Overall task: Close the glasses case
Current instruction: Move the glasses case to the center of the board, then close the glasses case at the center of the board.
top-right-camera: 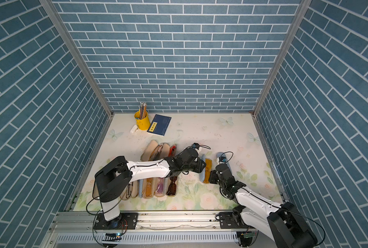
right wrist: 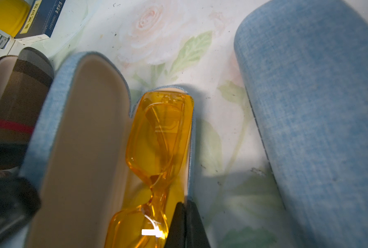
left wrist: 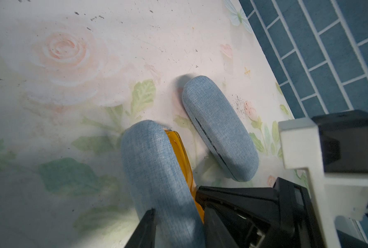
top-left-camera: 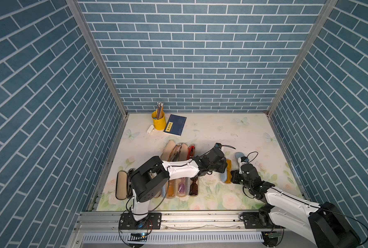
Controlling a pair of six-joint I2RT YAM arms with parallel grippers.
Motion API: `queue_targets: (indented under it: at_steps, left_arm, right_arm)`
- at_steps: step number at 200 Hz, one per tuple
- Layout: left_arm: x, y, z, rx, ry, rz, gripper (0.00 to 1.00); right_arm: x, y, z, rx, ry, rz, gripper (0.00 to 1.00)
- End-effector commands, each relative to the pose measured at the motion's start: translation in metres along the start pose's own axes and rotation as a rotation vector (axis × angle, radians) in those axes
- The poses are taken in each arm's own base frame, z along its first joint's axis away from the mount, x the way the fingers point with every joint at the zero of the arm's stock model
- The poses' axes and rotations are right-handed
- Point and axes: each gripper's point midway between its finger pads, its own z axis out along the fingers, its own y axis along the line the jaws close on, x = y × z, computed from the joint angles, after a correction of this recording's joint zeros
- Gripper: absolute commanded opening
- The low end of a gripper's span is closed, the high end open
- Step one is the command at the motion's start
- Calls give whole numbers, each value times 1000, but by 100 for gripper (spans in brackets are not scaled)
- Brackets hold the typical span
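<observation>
On the floral tabletop (left wrist: pixel 71 107), the glasses case (left wrist: pixel 157 171) looked rigid and light, best taken by its lid, which the left gripper (left wrist: pixel 178 221) narrowly straddled, hold unclear; the right gripper (right wrist: pixel 186 227) was pinched shut.

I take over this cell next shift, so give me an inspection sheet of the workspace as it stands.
Surface: floral table cover, scuffed and speckled.
Job's things: blue glasses case open, lid raised, yellow glasses inside.
Clutter: closed blue case beside it; row of open cases; yellow pencil cup; blue book.
Grippers: left gripper straddles the lid, grip unclear; right gripper shut at the case's rim.
Cables: black wrist cable looping free.
Surroundings: blue brick-pattern walls; metal rail in front.
</observation>
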Motion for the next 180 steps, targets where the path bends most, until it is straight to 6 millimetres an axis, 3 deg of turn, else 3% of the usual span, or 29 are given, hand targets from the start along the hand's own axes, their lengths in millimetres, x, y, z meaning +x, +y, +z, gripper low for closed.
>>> queue_targets:
  at_steps: [1, 180]
  left_arm:
    - [12, 9, 11, -28, 30, -3, 40]
    - [16, 8, 20, -12, 43, -15, 37]
  right_arm:
    - [9, -7, -1, 16, 21, 4, 5]
    - [10, -6, -1, 10, 23, 5, 5]
